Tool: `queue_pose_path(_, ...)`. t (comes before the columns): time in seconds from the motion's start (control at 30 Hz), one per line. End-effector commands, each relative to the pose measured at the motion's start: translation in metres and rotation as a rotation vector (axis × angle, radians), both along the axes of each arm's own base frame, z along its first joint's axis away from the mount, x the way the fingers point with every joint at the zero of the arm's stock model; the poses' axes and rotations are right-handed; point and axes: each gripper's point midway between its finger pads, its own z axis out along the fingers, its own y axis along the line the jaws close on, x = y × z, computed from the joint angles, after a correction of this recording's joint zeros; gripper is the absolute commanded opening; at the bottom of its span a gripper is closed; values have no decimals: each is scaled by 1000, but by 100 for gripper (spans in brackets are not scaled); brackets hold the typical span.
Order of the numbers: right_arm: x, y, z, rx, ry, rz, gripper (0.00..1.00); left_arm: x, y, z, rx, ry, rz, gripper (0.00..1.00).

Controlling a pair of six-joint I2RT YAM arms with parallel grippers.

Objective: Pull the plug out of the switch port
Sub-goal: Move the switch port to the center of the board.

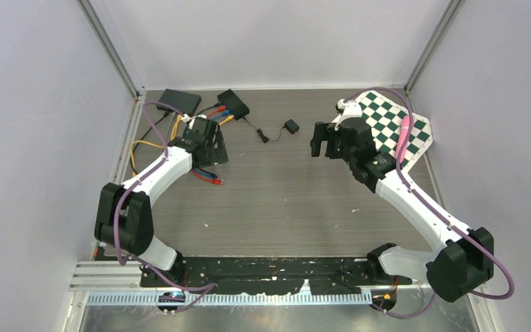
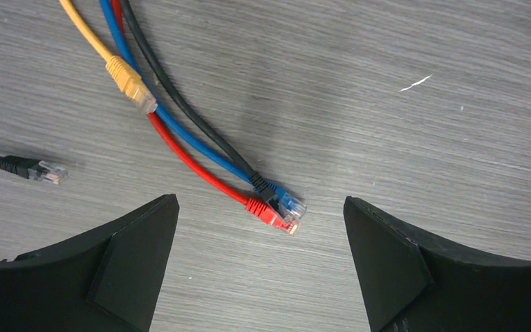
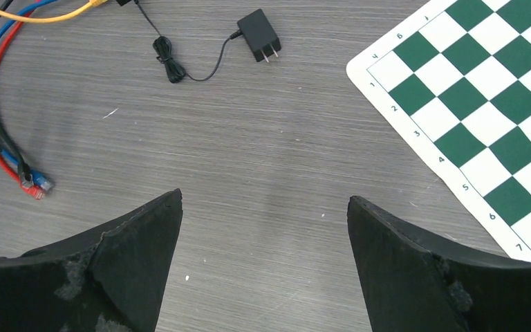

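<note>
lt: bright, even | shdws: soft, faint | focus: sharp

Five cable plugs (image 2: 132, 86), two black boxes (image 1: 180, 101), one power adapter (image 1: 290, 126), one chessboard (image 1: 389, 126)

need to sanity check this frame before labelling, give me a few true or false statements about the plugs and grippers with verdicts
1. The left gripper is open and holds nothing. True.
2. The red plug sits in a port. False: it lies loose on the table beside the blue plug.
3. The right gripper holds the power adapter. False: the adapter lies on the table, apart from the open gripper.
4. A chessboard mat lies on the right arm's side of the table. True.
</note>
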Motion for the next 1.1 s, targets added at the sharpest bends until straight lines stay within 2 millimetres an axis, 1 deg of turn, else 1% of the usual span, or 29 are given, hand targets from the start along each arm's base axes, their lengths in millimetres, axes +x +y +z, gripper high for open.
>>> queue_pose_path(0.0, 5, -9, 9, 33, -21, -32, 96, -7, 5, -10, 17, 22, 43, 92)
queue_pose_path(0.1, 7, -6, 3, 69, 12, -15, 97, -10, 1, -21, -7, 31, 32, 92)
queue_pose_path(0.17, 8, -5, 0, 96, 28, -7, 98, -12, 0, -27, -13, 41, 29, 89)
queue_pose_path(0.33, 9, 0, -6, 124, 59, 8, 100, -8, -5, -38, -19, 66, 20, 85)
queue_pose_path(0.47, 10, -3, -9, 121, 66, 2, 100, -1, -10, -42, -19, 86, 9, 78)
queue_pose_path(0.6, 11, -7, -11, 113, 70, -6, 100, -2, -9, -51, -10, 122, 26, 74)
queue_pose_path(0.7, 13, -12, -15, 112, 77, -19, 100, -3, -12, -58, -19, 135, 25, 64)
queue_pose_path(0.77, 14, -14, -18, 108, 87, -26, 100, -4, -13, -63, -13, 144, 19, 63)
queue_pose_path(0.8, 14, -14, -19, 107, 91, -28, 100, -5, -13, -66, -7, 153, 14, 60)
queue_pose_path(0.87, 16, -17, -21, 107, 99, -38, 100, -6, -15, -71, -2, 172, 0, 48)
queue_pose_path(0.9, 16, -17, -23, 107, 105, -41, 100, -6, -18, -73, -3, 178, -11, 45)
queue_pose_path(0.93, 16, -15, -23, 116, 110, -29, 100, -6, -20, -74, -4, 181, -21, 43)
queue_pose_path(1.07, 17, -12, -27, 125, 127, -15, 100, -6, -28, -77, 11, 196, -64, 29)
